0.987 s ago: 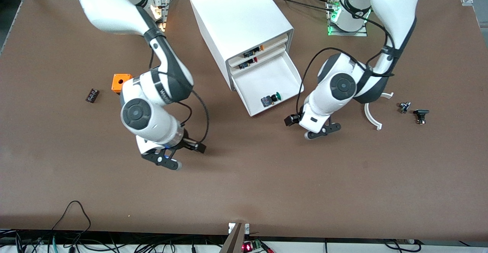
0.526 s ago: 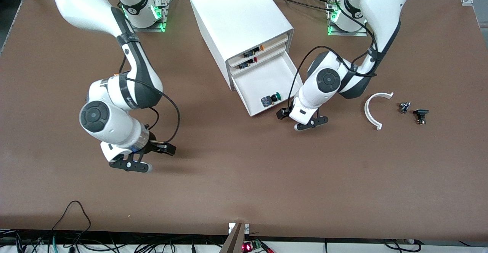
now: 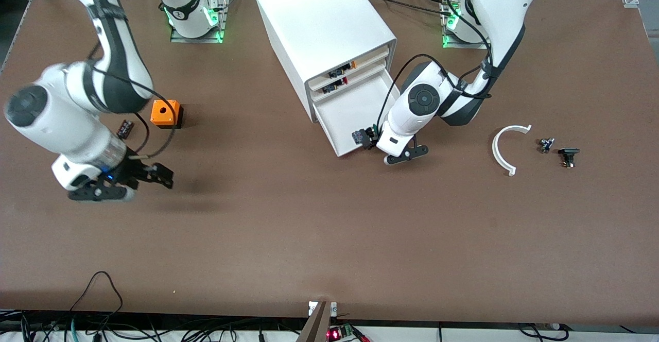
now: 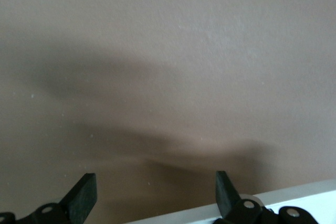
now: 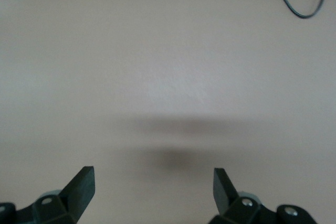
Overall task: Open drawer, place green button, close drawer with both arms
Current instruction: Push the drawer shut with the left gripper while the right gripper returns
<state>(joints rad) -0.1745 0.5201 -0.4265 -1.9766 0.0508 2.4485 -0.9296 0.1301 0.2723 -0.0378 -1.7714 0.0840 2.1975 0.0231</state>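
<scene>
The counter point(image 3: 329, 239) is a wide brown surface. The white cabinet point(image 3: 319, 28) stands on it between the two arm bases, its front turned toward the camera and the left arm's end. Its third drawer point(image 3: 355, 106) is pulled out, a shallow white tray; the two drawers above it are shut and show small orange and red parts at their fronts.

The right arm point(image 3: 77, 100) reaches out over the counter's right-arm end, and the right hand point(image 3: 100, 193) hangs over bare counter, open wide with nothing in it; its wrist view shows two black fingertips point(image 5: 79, 184) well apart above plain surface. The left arm point(image 3: 453, 89) bends down beside the open drawer. The left hand point(image 3: 406, 155) is low at the drawer's front corner, open and empty, and its wrist view shows a white edge just by one of its fingertips point(image 4: 226, 190).

A white curved strip point(image 3: 502, 149) lies toward the left arm's end. An orange box point(image 3: 166, 113) with a hole sits toward the right arm's end, with a small black part point(image 3: 125, 128) beside it. Two more small dark parts point(image 3: 558, 150) lie past the curved strip. The button point(image 3: 362, 137) lies in the drawer by its front edge, mostly hidden by the left wrist; only its dark body, grey base and a bit of its green cap show.
</scene>
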